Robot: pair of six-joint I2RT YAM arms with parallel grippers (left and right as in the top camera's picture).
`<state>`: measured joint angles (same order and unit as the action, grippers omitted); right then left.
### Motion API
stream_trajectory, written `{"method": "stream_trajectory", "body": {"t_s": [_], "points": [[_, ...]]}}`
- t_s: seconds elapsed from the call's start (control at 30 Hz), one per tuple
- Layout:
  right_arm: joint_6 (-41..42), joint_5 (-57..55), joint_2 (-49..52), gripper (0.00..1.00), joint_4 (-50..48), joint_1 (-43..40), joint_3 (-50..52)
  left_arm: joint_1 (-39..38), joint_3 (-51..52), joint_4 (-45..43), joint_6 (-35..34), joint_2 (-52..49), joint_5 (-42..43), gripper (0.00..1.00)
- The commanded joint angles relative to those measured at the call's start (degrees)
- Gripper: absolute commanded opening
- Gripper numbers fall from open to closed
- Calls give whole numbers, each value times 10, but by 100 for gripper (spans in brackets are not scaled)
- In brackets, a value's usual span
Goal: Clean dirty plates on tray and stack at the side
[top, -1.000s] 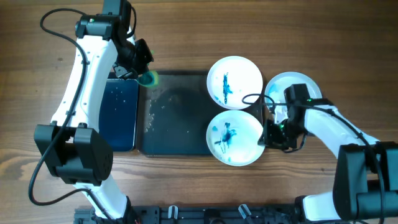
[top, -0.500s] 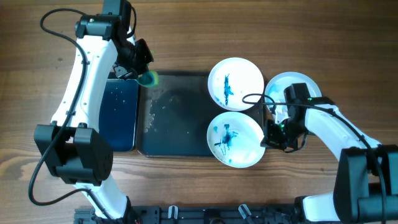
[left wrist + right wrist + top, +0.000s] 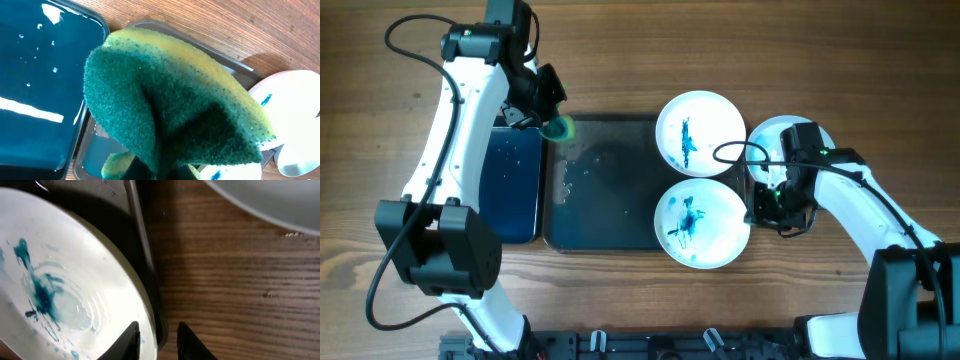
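Two white plates smeared with blue ink, a far one (image 3: 698,133) and a near one (image 3: 701,222), lie at the right end of the dark grey tray (image 3: 605,195). A third white plate (image 3: 788,148) rests on the table right of it. My right gripper (image 3: 760,213) is open, low at the near plate's right edge. In the right wrist view its fingers (image 3: 131,339) straddle the plate (image 3: 60,280) rim and the tray rim (image 3: 146,265). My left gripper (image 3: 542,112) is shut on a green and yellow sponge (image 3: 558,127) (image 3: 170,100) above the tray's far left corner.
A narrower tray with a wet blue sheen (image 3: 515,185) (image 3: 35,100) lies against the grey tray's left side. Water drops speckle the grey tray's left half. Bare wooden table surrounds everything; the right arm's cable loops over the third plate.
My right arm has shifted a little up and to the right, and the near plate has slid slightly right with it. The left arm and sponge have not moved.
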<state>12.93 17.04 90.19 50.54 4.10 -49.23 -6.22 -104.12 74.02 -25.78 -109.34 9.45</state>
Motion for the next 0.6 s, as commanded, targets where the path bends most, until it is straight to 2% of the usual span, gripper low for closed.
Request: {"method": "stream_trajectory", "body": {"t_s": [0.0,0.3,0.4,0.57], "points": [[2,-9,-12,26,-3,0,0,-1,-8,3,1,13,-12,4],[8,-4,-12,24,-30,0,29,-1,-8,4,1,13,-20,4],[7,-2,-12,21,-36,0,34,-1,-8,4,1,13,-20,4],[7,-1,-12,10,-47,0,34,-1,-8,4,1,13,-20,4]]}}
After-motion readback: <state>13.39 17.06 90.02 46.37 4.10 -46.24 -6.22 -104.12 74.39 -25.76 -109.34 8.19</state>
